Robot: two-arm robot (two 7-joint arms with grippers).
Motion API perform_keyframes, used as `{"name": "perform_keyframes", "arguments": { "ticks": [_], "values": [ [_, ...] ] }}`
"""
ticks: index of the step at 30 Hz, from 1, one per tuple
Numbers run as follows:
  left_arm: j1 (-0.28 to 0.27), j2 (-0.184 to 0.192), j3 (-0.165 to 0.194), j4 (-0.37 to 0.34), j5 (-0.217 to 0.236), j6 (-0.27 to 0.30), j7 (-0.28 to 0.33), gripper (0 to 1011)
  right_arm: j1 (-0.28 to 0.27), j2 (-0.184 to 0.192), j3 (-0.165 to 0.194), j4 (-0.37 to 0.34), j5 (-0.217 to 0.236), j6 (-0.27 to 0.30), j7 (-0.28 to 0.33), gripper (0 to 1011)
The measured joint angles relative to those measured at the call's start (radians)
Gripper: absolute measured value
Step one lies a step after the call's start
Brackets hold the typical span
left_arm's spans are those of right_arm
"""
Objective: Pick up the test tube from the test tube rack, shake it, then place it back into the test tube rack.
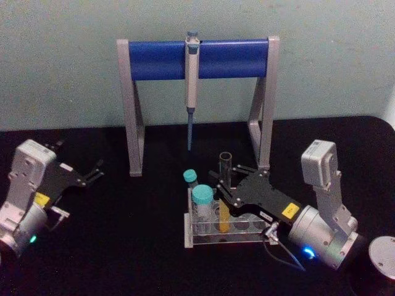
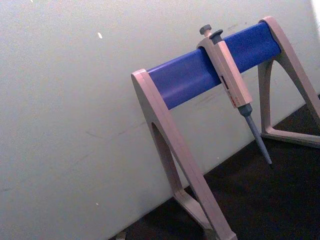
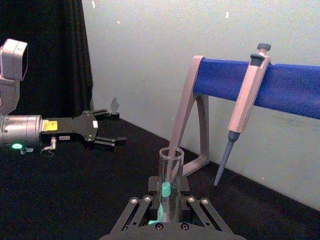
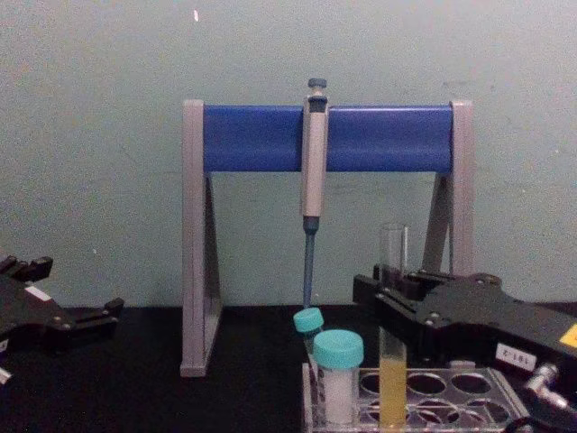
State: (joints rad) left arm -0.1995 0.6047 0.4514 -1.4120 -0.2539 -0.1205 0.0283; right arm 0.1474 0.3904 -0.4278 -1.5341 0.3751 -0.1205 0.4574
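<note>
Straddling the racked test tube point(image 4: 393, 248), right gripper point(image 1: 220, 187); yellow liquid point(image 4: 392, 392) in chest view.

Test tube point(image 1: 224, 216) point(image 4: 393, 388) point(image 3: 170, 185): tall, slim, clear glass, round-bottomed, uncapped. Yellow liquid fills the lower part; upper part clear and empty. Stands upright, seated in a hole of the test tube rack point(image 1: 203, 240) point(image 4: 433, 397), left of the rack's middle; which row cannot be told. Open mouth rises well above the top plate.

Test tube rack: low, clear plastic, rows of round holes in the top plate. Sits flat on the black tabletop, slightly right of centre in the head view.
</note>
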Motion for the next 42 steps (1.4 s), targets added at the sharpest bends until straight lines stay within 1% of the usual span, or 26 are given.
{"name": "perform_keyframes", "arguments": {
  "ticks": [7, 13, 17, 20, 23, 26, 33, 42],
  "values": [
    [0.000, 0.000, 0.000, 0.000, 0.000, 0.000, 0.000, 1001, -0.012, -0.004, 0.016, -0.022, -0.001, -0.010, 0.001, 235],
    [0.000, 0.000, 0.000, 0.000, 0.000, 0.000, 0.000, 1001, -0.020, -0.003, 0.033, -0.062, 0.020, -0.001, 0.007, 235],
    [0.000, 0.000, 0.000, 0.000, 0.000, 0.000, 0.000, 1001, -0.017, -0.002, 0.043, -0.083, 0.026, 0.004, 0.006, 235],
    [0.000, 0.000, 0.000, 0.000, 0.000, 0.000, 0.000, 1001, 0.001, -0.004, 0.050, -0.087, 0.025, 0.003, 0.000, 235],
    [0.000, 0.000, 0.000, 0.000, 0.000, 0.000, 0.000, 1001, 0.016, -0.009, 0.053, -0.080, 0.023, 0.002, -0.003, 235],
    [0.000, 0.000, 0.000, 0.000, 0.000, 0.000, 0.000, 1001, 0.043, -0.019, 0.056, -0.056, 0.015, 0.000, -0.011, 235],
    [0.000, 0.000, 0.000, 0.000, 0.000, 0.000, 0.000, 1001, 0.086, -0.036, 0.060, -0.011, -0.005, 0.001, -0.025, 235],
    [0.000, 0.000, 0.000, 0.000, 0.000, 0.000, 0.000, 1001, 0.101, -0.046, 0.070, 0.019, -0.016, 0.009, -0.037, 235]
  ]
}}
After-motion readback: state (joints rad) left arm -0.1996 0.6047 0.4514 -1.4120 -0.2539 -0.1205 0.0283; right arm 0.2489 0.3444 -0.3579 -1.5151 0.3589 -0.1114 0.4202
